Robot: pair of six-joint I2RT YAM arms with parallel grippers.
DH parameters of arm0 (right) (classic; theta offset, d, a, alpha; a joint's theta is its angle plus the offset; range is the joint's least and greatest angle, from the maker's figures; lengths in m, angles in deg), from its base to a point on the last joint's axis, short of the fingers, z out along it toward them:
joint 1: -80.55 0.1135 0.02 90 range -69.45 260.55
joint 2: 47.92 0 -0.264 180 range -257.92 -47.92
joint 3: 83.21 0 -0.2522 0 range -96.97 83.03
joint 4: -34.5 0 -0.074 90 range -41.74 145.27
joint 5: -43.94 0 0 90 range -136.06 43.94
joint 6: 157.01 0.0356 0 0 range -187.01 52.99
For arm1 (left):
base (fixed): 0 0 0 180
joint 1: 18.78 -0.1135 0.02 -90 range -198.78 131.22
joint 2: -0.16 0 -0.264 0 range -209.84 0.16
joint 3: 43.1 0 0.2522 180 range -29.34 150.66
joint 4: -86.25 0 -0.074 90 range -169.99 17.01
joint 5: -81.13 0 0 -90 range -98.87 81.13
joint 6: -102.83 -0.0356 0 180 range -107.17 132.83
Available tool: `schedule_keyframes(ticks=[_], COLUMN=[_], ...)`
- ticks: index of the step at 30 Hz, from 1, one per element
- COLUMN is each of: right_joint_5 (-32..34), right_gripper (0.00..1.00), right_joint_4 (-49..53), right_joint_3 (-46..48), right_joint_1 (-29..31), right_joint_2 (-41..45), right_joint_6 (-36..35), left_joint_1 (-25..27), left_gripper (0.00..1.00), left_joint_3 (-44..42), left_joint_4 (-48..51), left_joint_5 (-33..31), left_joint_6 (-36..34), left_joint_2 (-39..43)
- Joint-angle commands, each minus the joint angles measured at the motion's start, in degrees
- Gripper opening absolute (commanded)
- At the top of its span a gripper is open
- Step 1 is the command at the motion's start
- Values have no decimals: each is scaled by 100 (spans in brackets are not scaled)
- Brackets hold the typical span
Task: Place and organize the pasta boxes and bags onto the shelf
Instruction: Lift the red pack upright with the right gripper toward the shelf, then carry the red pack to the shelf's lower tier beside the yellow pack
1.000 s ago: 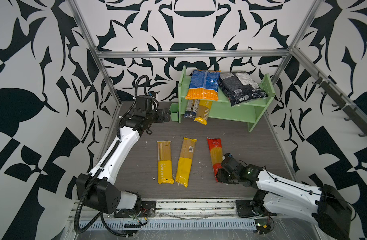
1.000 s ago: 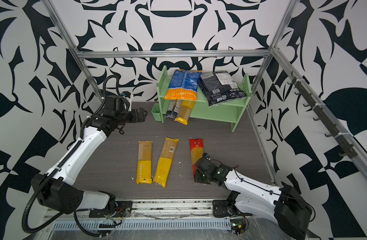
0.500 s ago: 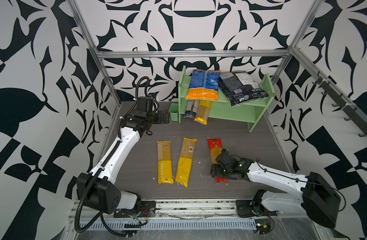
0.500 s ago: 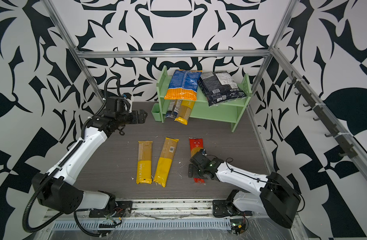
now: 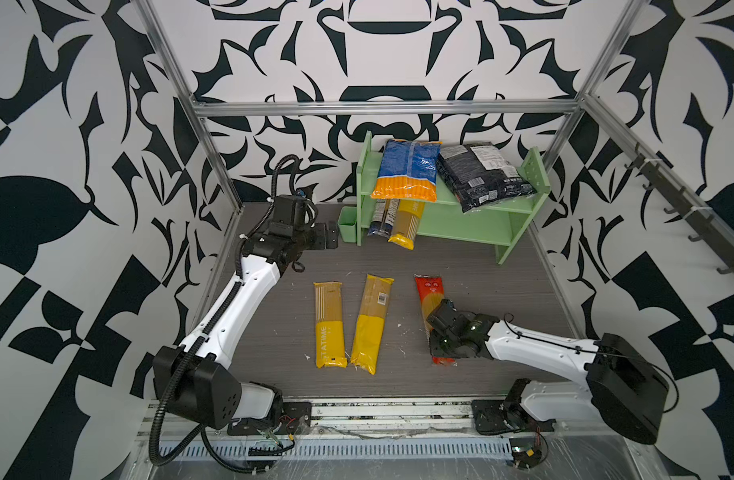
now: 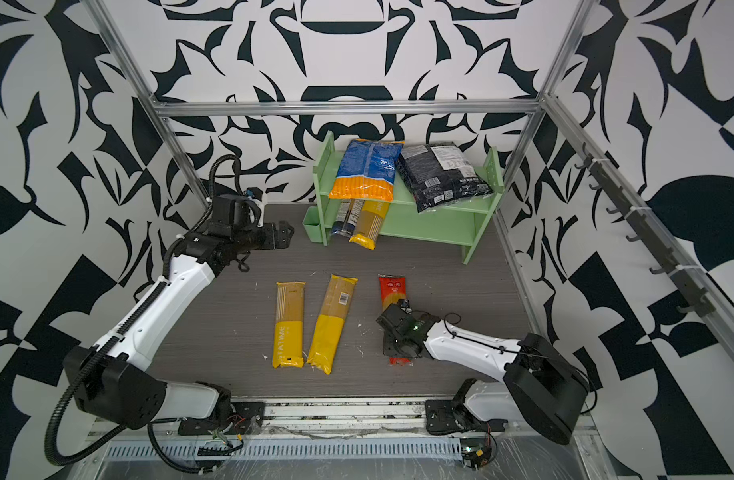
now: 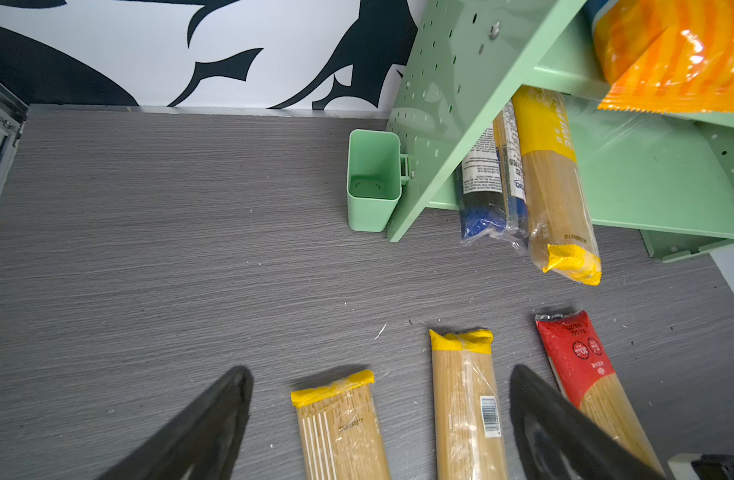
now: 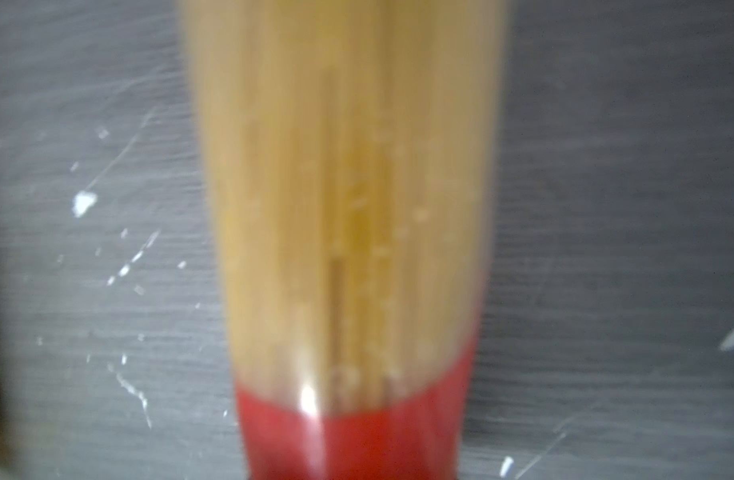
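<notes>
Pinching red spaghetti pack (image 5: 429, 293), right hand (image 5: 439, 337) closed

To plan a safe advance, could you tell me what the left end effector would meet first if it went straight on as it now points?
Most likely the small green cup on the shelf's side: the left end effector points at it in both top views, nothing between; height unclear.

Walls (image 5: 87, 104) all round — white, with bold black leaf-like shapes. Silver frame rails (image 5: 382, 109) cross the upper middle and slant down both sides. Floor (image 5: 481, 291) grey, wood-grained, flecked with pale crumbs. Dark hook rail (image 5: 689, 208) along the right edge; slotted grey channel (image 5: 357, 449) at the bottom. Light even, soft.
</notes>
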Motion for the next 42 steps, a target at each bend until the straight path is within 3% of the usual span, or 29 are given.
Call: schedule_keyframes(ticks=[1,10,20,31,42], right_joint_5=[-247,-660,-480,-334,-1191], right_gripper=[0,0,0,0,0], right_joint_4=[-452,-1006,-44,135,-492], right_joint_3=[386,1067,221,-1110,-1972], right_joint_1=[-21,-239,-260,-451,-1784], right_joint_2=[113,1896,2942,2523,1288], right_joint_6=[9,141,-133,-798,-1230], left_joint_1=[-22,-28,-27,-23,-21], left_gripper=[99,99,99,99,99], left_joint_3=[-81,54,279,271,340], left_joint_4=[-5,24,30,13,2], left_joint_5=[-24,24,169,233,183], left_joint_6=[-41,-54,32,63,-118], left_joint_2=[162,114,-33,17,3])
